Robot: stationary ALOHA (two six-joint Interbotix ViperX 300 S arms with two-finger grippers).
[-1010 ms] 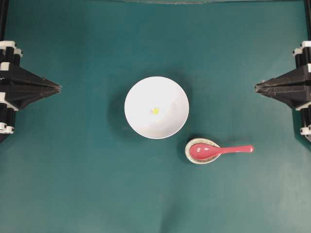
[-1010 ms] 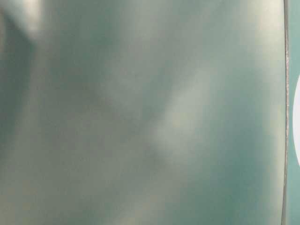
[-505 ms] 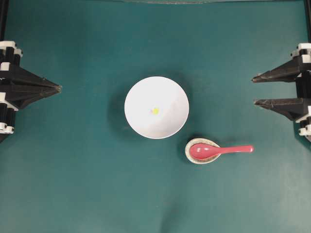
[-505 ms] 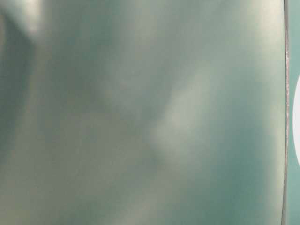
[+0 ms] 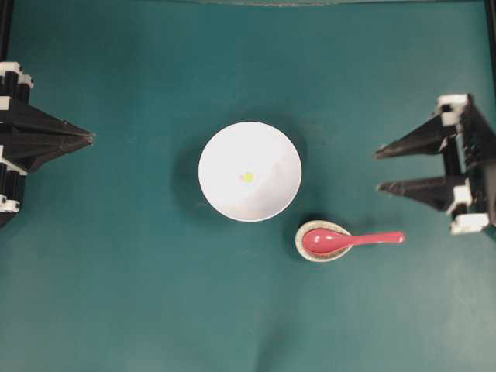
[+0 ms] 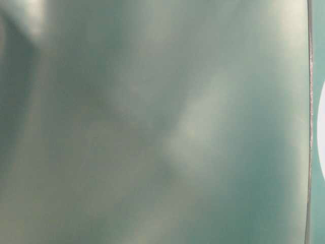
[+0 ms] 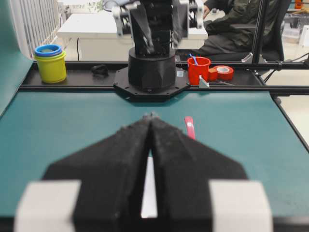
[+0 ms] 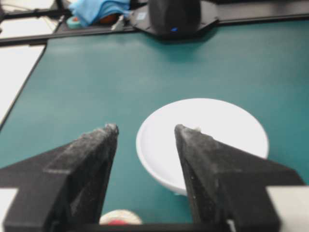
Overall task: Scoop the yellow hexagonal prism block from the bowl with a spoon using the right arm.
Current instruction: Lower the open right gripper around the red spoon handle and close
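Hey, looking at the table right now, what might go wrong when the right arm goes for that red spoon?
The glossy red-pink spoon rests loosely with its scoop in the small speckled spoon rest, so the open right gripper could nudge both aside. Its short handle lies flat, leaving little to pinch. The tiny yellow hexagonal block in the large white bowl could slide away from the scoop.

bowl (image 5: 249, 139): holds yellow block (image 5: 247, 177) | spoon (image 5: 349, 240): on rest (image 5: 302, 249) | right pincer (image 5: 377, 170): spread
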